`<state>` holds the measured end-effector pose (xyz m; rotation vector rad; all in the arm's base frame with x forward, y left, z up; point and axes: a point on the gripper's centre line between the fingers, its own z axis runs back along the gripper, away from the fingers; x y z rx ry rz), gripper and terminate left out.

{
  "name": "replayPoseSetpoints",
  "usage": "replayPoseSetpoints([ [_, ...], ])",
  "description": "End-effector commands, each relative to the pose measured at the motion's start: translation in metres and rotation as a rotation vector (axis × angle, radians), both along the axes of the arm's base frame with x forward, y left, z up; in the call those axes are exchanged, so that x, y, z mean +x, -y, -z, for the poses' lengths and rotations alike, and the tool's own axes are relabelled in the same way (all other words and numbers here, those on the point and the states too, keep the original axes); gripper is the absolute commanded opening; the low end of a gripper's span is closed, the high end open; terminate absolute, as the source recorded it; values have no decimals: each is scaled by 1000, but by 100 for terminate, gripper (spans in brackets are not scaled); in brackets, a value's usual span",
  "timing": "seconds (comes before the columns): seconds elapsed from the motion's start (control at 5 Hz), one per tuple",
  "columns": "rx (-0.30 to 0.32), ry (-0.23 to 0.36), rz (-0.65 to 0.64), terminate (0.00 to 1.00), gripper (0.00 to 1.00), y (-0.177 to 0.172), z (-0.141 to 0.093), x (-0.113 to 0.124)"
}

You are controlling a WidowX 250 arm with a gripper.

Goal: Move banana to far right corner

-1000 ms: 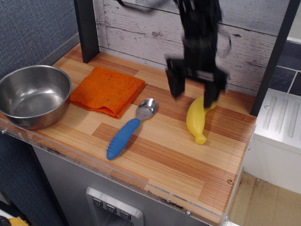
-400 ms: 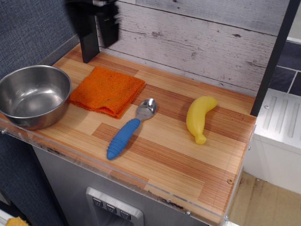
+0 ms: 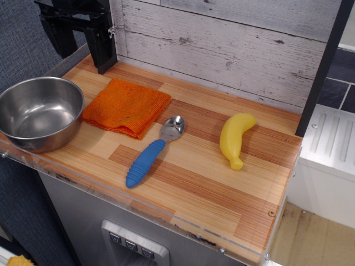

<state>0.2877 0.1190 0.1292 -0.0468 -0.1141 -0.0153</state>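
Now far up in the top left, away from everything: the hand [image 3: 75, 25], dark and partly cut off by the edge of the picture. Looks spread open, with nothing held between its two sides. Was right over the banana [image 3: 235, 138] a second ago, then swung off to the left. So probably let go and backed away, which most likely means the job is done or nearly done.

Below the hand, a shiny metal bowl [image 3: 37, 112] at the left edge of the surface [image 3: 211, 194]. Next to that, a folded orange cloth [image 3: 127, 106]. Then a spoon [image 3: 150, 152] with a bumpy blue handle, near the middle.

Off to the right, well apart from the spoon, the banana. Lying flat on the striped wood, alone, touching nothing. Same spot as before. Smooth, fat and bright yellow, bent a little, with its thin tip pointing toward the front. Close to the far right corner [image 3: 285, 119], near the white plank wall [image 3: 233, 44] and the dark post [image 3: 324, 66], but not pushed all the way in.
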Motion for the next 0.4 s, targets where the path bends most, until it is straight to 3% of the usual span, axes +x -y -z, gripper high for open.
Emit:
replayPoseSetpoints([
  [0.0,-47,-11,37,0,100,0,-13,-1],
  [0.2,-47,-11,37,100,100,0,-13,-1],
])
